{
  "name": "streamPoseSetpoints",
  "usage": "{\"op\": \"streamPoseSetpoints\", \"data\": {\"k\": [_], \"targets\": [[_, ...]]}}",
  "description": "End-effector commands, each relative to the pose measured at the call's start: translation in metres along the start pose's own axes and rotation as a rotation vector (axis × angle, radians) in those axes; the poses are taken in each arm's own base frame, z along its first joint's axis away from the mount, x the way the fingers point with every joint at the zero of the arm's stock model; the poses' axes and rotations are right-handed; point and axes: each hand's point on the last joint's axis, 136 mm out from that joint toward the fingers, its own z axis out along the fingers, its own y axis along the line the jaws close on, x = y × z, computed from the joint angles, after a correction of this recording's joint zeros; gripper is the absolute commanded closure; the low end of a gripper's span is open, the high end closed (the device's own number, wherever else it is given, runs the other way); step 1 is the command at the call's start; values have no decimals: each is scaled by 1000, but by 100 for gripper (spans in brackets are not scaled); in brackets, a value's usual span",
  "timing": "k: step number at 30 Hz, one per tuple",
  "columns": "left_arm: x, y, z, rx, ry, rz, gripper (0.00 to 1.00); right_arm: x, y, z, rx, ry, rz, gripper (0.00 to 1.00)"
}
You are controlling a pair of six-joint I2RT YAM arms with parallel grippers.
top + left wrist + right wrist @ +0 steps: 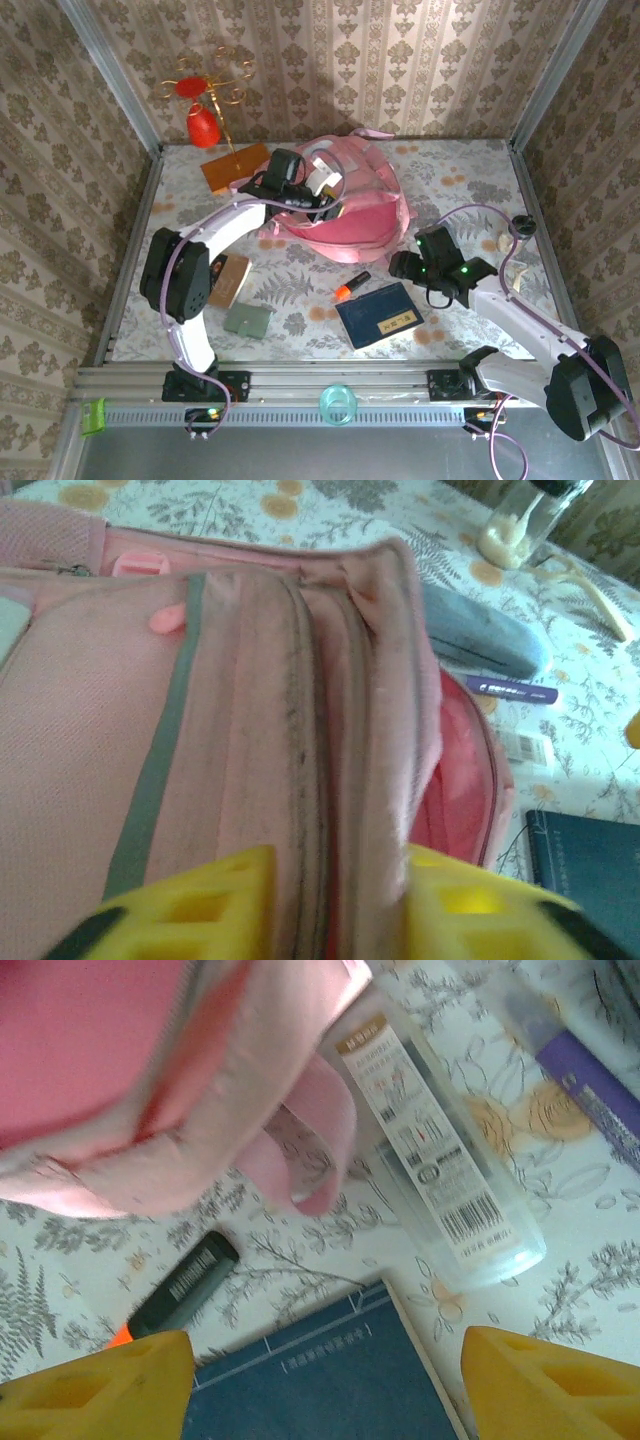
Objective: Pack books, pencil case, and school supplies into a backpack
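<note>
Nearest to you, the navy book (378, 314) lies flat on the table (450, 170), a little right of centre. The tan book (229, 280) lies well apart from it, at the near left. Your right pincer (325, 1385) hangs at the far side of the navy book, its fingers (100, 1385) spread wide and nothing held between them. Just beyond this book lies the marker (180, 1290). Near it is the clear plastic case, close to the backpack's edge and beside a purple pen (590, 1080). Farther, at the middle, sits the backpack (350, 215). Your left pincer (335, 910) is at its top, about half open, with a fold of pink cloth between the fingers (200, 905). Whether it really pinches the cloth, I cannot tell.
</note>
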Motion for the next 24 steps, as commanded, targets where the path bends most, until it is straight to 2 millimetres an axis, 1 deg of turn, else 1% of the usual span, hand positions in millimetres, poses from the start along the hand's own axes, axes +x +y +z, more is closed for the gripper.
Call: {"op": "streamPoseSetpoints", "data": {"k": [1,3,4,5,6,9,11,13,16,18,20,24], "targets": [[-2,18,-13,-159,-49,-46,34,33,-13,-3,78,153,-3,22],[6,14,-26,-237,-77,-110,24,44,-21,-5,126,185,9,17],[11,6,-33,-267,-92,-138,15,51,-25,-9,153,200,14,14],[19,-4,-38,-283,-92,-163,10,55,-28,-12,172,208,21,12],[26,-17,-39,-276,-81,-171,9,59,-30,-15,186,218,24,11],[57,-62,-30,-199,24,-214,10,75,-37,-23,234,257,35,6],[86,-96,-19,-103,143,-266,16,91,-39,-27,251,295,51,5],[111,-115,-15,-86,225,-296,18,106,-37,-28,242,321,73,5],[140,-130,-14,-64,273,-364,19,125,-25,-16,154,345,153,4],[156,-134,-13,-59,317,-411,20,132,-13,-6,89,347,201,4],[169,-137,-12,-62,360,-441,20,132,-2,1,45,337,221,5],[189,-139,-7,-60,395,-485,19,127,8,9,8,299,231,8]]}}
